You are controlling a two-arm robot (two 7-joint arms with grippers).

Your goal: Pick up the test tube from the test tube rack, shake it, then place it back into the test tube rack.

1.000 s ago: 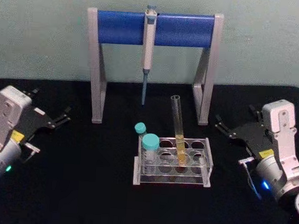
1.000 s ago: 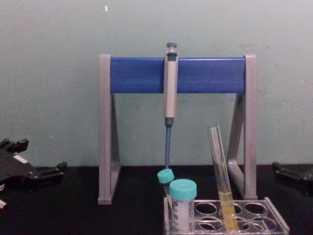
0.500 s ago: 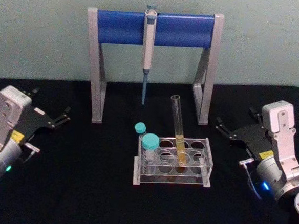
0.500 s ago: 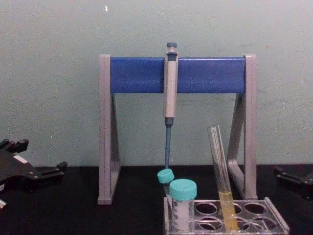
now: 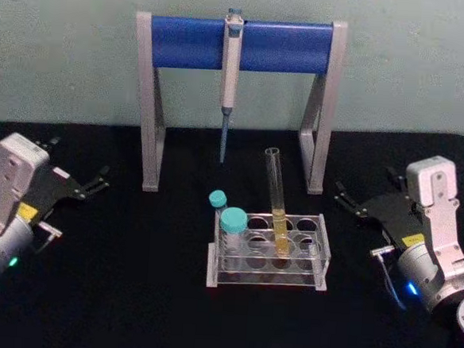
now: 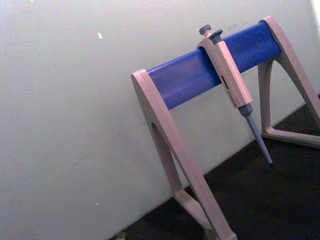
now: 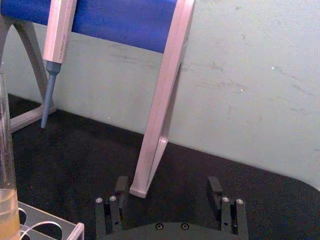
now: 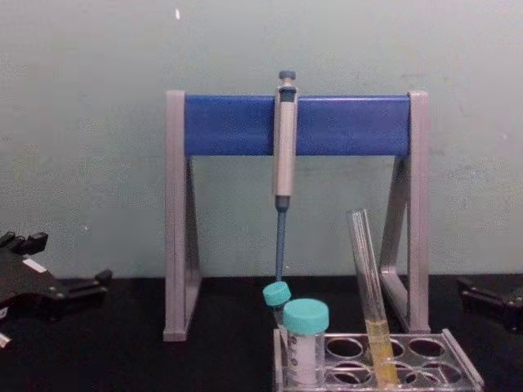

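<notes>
The test tube [image 5: 276, 195] stands near-upright in the test tube rack [image 5: 267, 257], apparently leaning left.

Test tube [image 5: 275, 199] leans, yellow-filled, in clear test tube rack [image 5: 267, 260]

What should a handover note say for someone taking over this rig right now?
Left tool: open, holding nothing, parked at the table's left side.
Right tool: open, holding nothing, parked at the right, apart from the rack.
Test tube: leaning in the test tube rack, yellow liquid in its lower part, untouched by either tool.
Two capped vials stand at the rack's left end; a pipette hangs on the stand behind.
Done: no sign of a pickup.
Left: grasp the tube, shake it, put it back.
</notes>
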